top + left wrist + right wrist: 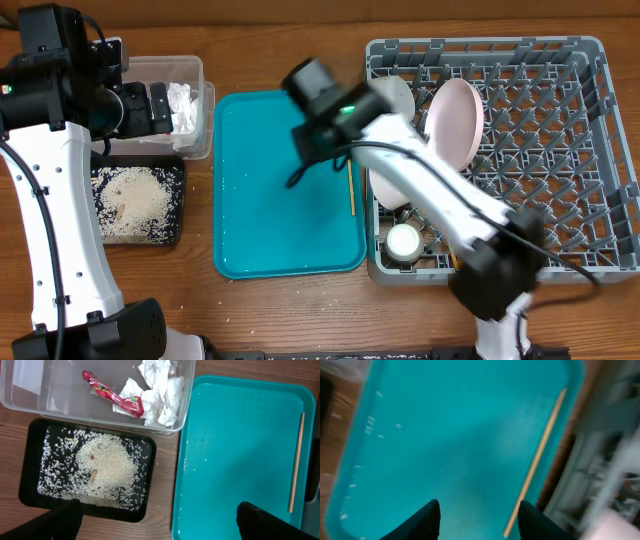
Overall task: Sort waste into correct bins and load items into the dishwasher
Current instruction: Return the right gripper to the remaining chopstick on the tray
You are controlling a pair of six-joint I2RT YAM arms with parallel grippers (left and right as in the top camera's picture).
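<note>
Chopstick (351, 187) lies on the teal tray (260, 200), along its side nearest the table's right edge. Right hand (479, 510) hovers half open and empty; it should straddle the stick crosswise, go low, and close gently.

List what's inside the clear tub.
The clear tub holds crumpled white napkins and a red snack wrapper touching them. Anything beneath the napkins is covered, and the tub's far edge is outside the left wrist view.
</note>
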